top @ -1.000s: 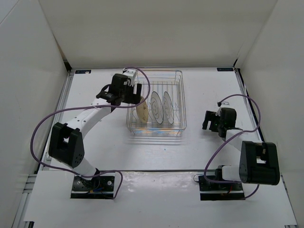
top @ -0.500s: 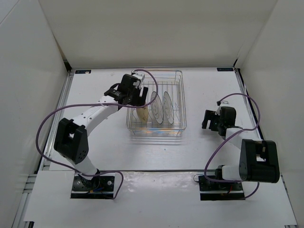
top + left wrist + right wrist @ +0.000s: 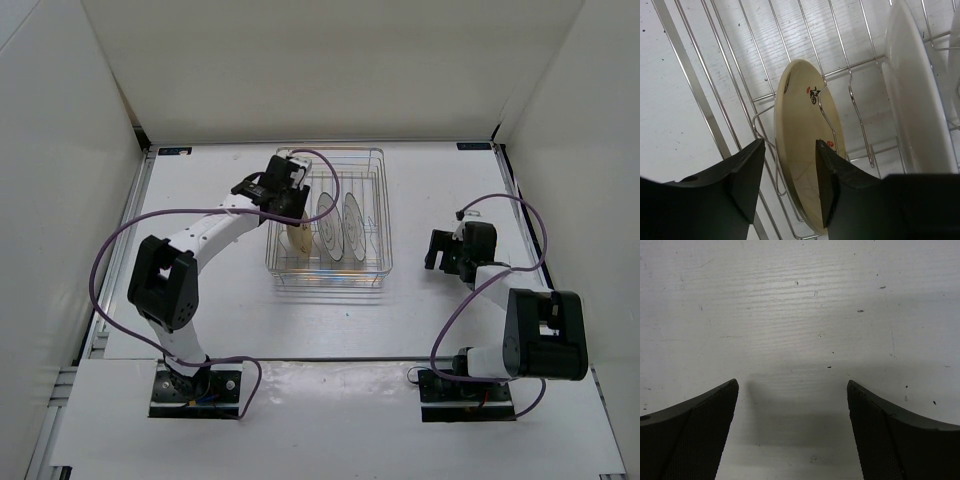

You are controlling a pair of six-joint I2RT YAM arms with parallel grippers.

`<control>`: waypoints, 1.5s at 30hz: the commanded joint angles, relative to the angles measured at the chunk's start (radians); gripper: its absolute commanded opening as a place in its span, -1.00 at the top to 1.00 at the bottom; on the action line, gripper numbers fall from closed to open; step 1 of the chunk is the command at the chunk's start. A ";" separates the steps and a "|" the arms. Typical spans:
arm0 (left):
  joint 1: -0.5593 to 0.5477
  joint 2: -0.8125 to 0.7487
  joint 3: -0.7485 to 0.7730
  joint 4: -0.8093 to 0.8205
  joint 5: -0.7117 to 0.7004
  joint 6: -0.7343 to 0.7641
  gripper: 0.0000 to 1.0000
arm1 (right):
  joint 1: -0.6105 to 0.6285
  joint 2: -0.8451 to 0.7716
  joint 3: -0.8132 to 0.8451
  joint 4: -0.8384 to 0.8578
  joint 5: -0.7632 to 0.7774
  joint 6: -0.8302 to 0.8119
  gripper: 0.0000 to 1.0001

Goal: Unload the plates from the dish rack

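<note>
A: Left gripper?
B: Jaws astride the tan plate standing in the dish rack, a gap on one side; lower rim hidden.
A: Right gripper?
B: Spread wide above the table.

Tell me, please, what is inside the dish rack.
Three plates stand on edge in the dish rack: a golden-tan plate, then two white plates. The left gripper straddles the tan one, hiding part of its rim.

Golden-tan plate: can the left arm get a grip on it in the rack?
Likely yes: the left gripper straddles the rim of the golden-tan plate in the dish rack, jaws open; the neighbouring white plate leaves room.
</note>
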 commanded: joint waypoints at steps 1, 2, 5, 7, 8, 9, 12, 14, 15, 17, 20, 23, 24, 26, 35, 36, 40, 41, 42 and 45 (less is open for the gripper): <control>-0.013 -0.025 0.041 -0.009 0.003 0.004 -0.11 | -0.001 0.018 0.027 -0.029 -0.021 0.002 -0.81; -0.013 -0.026 0.038 -0.010 0.003 0.005 -0.04 | -0.001 0.018 0.027 -0.031 -0.019 0.002 -0.81; -0.019 -0.025 0.050 -0.018 0.002 0.007 0.07 | -0.001 0.019 0.032 -0.037 -0.022 0.000 -0.81; -0.024 -0.020 0.056 -0.024 0.006 0.010 0.15 | -0.001 0.021 0.032 -0.037 -0.022 0.000 -0.81; -0.021 -0.017 0.061 -0.023 0.006 0.013 0.27 | -0.004 0.022 0.034 -0.035 -0.024 0.000 -0.81; -0.022 -0.014 0.062 -0.026 0.008 0.013 0.31 | -0.001 0.024 0.034 -0.037 -0.024 0.000 -0.81; -0.025 -0.011 0.076 -0.043 0.005 0.010 0.41 | -0.001 0.027 0.037 -0.040 -0.025 -0.001 -0.81; -0.027 -0.012 0.085 -0.047 0.005 0.010 0.44 | -0.002 0.025 0.038 -0.041 -0.025 -0.003 -0.81; -0.028 -0.017 0.091 -0.052 0.005 0.005 0.46 | -0.001 0.027 0.038 -0.043 -0.027 -0.001 -0.81; -0.037 -0.025 0.103 -0.056 0.000 0.007 0.48 | 0.001 0.030 0.040 -0.043 -0.028 -0.004 -0.81; -0.067 -0.045 0.122 -0.066 -0.044 0.019 0.48 | -0.001 0.036 0.044 -0.046 -0.030 -0.004 -0.81; -0.106 -0.074 0.152 -0.073 -0.113 0.041 0.53 | -0.001 0.039 0.050 -0.052 -0.031 -0.004 -0.81; -0.125 -0.098 0.156 -0.073 -0.141 0.047 0.53 | -0.001 0.044 0.052 -0.055 -0.033 -0.003 -0.81; -0.154 -0.120 0.169 -0.064 -0.168 0.053 0.53 | -0.002 0.048 0.061 -0.058 -0.031 -0.003 -0.81; -0.251 -0.253 0.202 -0.043 -0.300 0.097 0.59 | -0.001 0.058 0.066 -0.067 -0.031 -0.003 -0.81; -0.264 -0.276 0.217 -0.044 -0.311 0.099 0.59 | -0.001 0.059 0.067 -0.067 -0.030 -0.001 -0.81; -0.304 -0.319 0.277 -0.130 -0.343 0.140 0.64 | -0.001 0.062 0.069 -0.069 -0.030 -0.001 -0.81; -0.309 -0.356 0.281 -0.180 -0.359 0.121 0.64 | -0.001 0.061 0.072 -0.072 -0.028 -0.001 -0.81; -0.321 -0.371 0.269 -0.228 -0.359 0.113 0.64 | -0.002 0.065 0.070 -0.074 -0.028 0.000 -0.81; -0.320 -0.475 0.181 -0.325 -0.308 -0.010 0.64 | -0.002 0.061 0.066 -0.074 -0.024 0.005 -0.81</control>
